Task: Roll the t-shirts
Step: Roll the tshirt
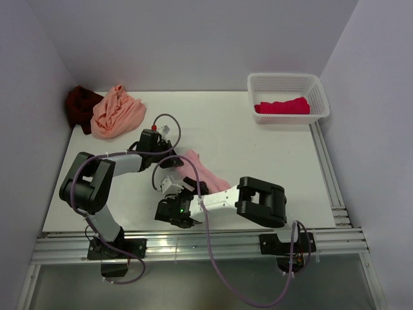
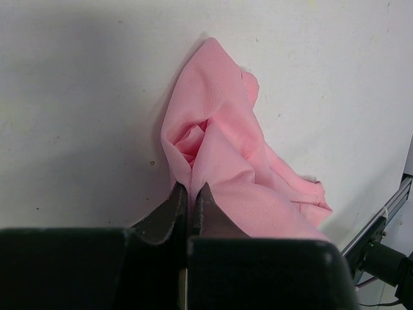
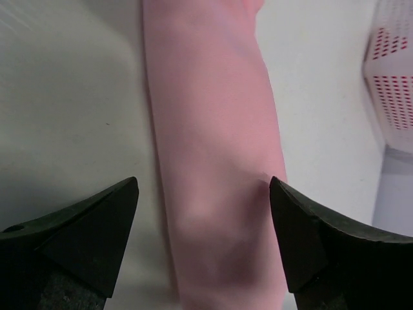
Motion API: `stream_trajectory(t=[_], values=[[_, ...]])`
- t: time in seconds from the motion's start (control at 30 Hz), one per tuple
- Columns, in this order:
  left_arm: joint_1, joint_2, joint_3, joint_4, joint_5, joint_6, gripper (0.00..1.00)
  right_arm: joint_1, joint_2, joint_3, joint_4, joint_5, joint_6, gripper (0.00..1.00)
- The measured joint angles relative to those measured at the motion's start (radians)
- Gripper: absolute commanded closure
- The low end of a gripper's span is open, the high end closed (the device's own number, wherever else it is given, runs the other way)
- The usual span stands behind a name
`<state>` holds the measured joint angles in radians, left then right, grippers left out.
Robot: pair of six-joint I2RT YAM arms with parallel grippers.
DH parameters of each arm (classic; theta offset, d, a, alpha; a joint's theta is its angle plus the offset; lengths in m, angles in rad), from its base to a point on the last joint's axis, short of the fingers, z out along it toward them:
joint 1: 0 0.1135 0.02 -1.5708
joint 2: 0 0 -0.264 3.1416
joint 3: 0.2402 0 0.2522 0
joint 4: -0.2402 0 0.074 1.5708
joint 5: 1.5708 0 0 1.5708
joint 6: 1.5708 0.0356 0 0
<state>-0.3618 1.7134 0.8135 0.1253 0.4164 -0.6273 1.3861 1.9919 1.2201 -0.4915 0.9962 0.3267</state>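
Observation:
The light pink t-shirt (image 1: 201,172) lies as a long narrow roll on the white table, just in front of the arms. My left gripper (image 2: 191,187) is shut on a fold at the roll's upper-left end; in the top view it (image 1: 171,161) sits at that end. The cloth (image 2: 219,129) bunches ahead of the tips. My right gripper (image 3: 203,184) stands open astride the roll (image 3: 213,116), its right fingertip (image 3: 279,194) against the cloth and its left one clear of it. In the top view it (image 1: 179,188) is at the roll's middle, on its near side.
A peach-orange t-shirt (image 1: 116,111) and a dark maroon one (image 1: 80,106) lie heaped in the far left corner. A white lattice basket (image 1: 288,81) at the far right holds a crimson-pink shirt (image 1: 282,106). The basket's wall (image 3: 390,84) shows in the right wrist view.

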Motion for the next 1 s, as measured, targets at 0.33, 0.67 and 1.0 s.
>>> stream_trajectory(t=[0.33,0.67,1.0], values=[[-0.002,0.020,0.021,-0.021,0.031,0.028,1.00,-0.003,0.179,0.087,-0.137,0.178,0.098,1.00],[-0.020,-0.011,0.009,-0.049,0.035,0.040,0.67,-0.044,-0.112,-0.111,0.032,-0.153,0.025,1.00],[-0.008,-0.137,0.004,-0.066,0.001,0.039,0.31,-0.398,-0.355,-0.288,0.284,-0.948,0.002,1.00]])
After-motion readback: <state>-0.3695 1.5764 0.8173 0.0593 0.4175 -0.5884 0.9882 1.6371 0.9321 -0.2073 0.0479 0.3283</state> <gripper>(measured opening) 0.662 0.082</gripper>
